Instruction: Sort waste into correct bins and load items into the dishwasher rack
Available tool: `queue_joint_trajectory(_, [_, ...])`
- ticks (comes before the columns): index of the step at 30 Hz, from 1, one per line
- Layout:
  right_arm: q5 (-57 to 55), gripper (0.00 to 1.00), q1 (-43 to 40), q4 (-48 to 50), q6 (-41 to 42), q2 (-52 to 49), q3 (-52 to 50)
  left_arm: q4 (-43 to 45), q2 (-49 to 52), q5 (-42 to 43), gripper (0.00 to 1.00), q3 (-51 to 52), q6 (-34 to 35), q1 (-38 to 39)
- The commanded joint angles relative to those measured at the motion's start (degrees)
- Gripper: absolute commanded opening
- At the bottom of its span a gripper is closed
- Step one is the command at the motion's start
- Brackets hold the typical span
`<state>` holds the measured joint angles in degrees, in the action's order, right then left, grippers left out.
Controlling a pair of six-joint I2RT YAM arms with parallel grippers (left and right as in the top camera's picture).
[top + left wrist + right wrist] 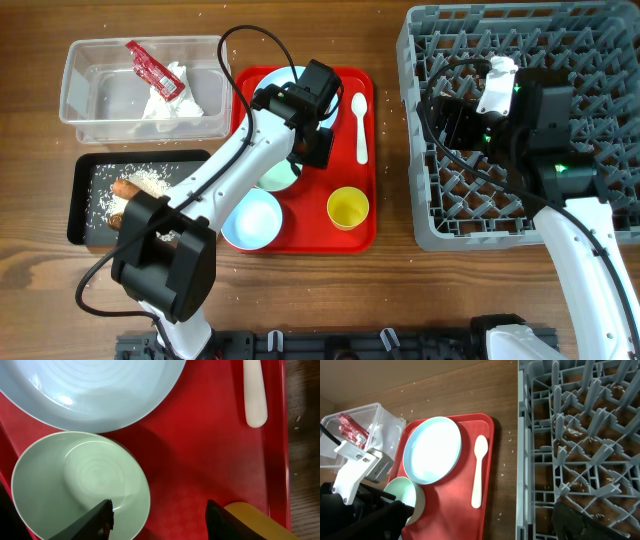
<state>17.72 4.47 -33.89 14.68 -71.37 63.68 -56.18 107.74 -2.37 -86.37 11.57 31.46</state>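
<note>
On the red tray [356,236] lie a pale blue plate [95,390], a pale green bowl [75,482], a pale blue bowl [251,219], a yellow cup [348,208] and a white spoon [361,125]. My left gripper [160,520] hangs open low over the green bowl's right rim. One finger [102,520] is above the bowl, and the other stands outside, next to the cup [255,520]. My right gripper [450,120] stands open and empty above the left part of the dishwasher rack [600,60]. The red wrapper [150,68] and napkin [175,100] lie in the clear tub [90,95].
The black tray [85,205] at the front left holds rice [150,180], an orange stick [125,187] and a brown lump [118,218]. Stray rice grains dot the wooden table between the red tray and the rack [560,435]. A black cable loops over the left arm.
</note>
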Motion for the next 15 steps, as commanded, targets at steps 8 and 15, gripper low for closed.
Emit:
queue_joint_trajectory(8, [-0.7, 0.96, 0.2, -0.4, -1.0, -0.5, 0.7, -0.2, 0.2, -2.1, 0.52, -0.7, 6.8, 0.1])
queue_joint_trajectory(15, [0.5, 0.91, 0.6, 0.2, 1.1, -1.7, 0.7, -0.6, 0.1, -2.2, 0.56, -0.7, 13.6, -0.9])
